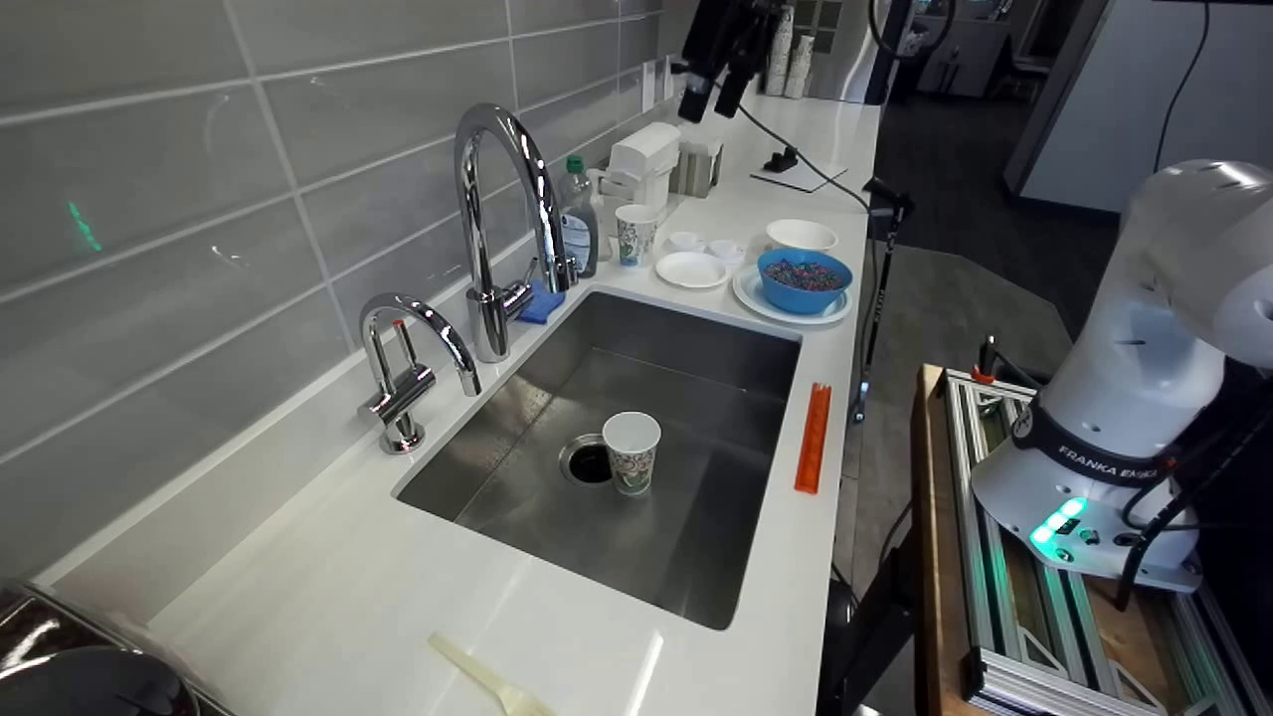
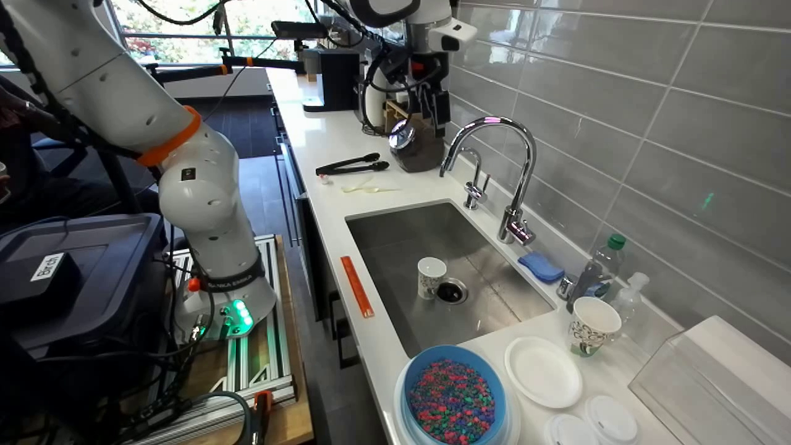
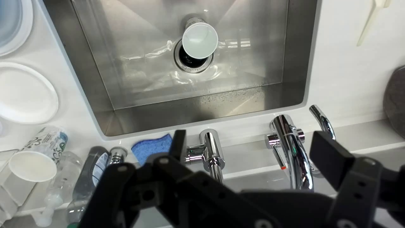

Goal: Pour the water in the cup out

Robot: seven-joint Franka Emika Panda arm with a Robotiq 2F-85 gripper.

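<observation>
The cup (image 1: 632, 457), white paper with a leafy print, stands upright in the steel sink (image 1: 696, 348) beside the drain (image 1: 587, 461). It also shows in an exterior view (image 2: 430, 281) and in the wrist view (image 3: 200, 41), where its open rim faces me. Its inside looks pale with a glint; the water level is hard to tell. My gripper (image 3: 254, 152) is open and empty, its fingers wide apart. It hangs high above the counter, apart from the cup, as both exterior views show (image 1: 711, 99) (image 2: 437, 114).
A tall chrome faucet (image 1: 484, 229) and a small tap (image 1: 393, 378) stand at the wall side. A second printed cup (image 2: 592, 327), bottle (image 2: 598, 269), white plate (image 2: 544, 372) and blue bowl of beads (image 2: 454, 395) line one end. An orange strip (image 1: 814, 438) lies by the front edge.
</observation>
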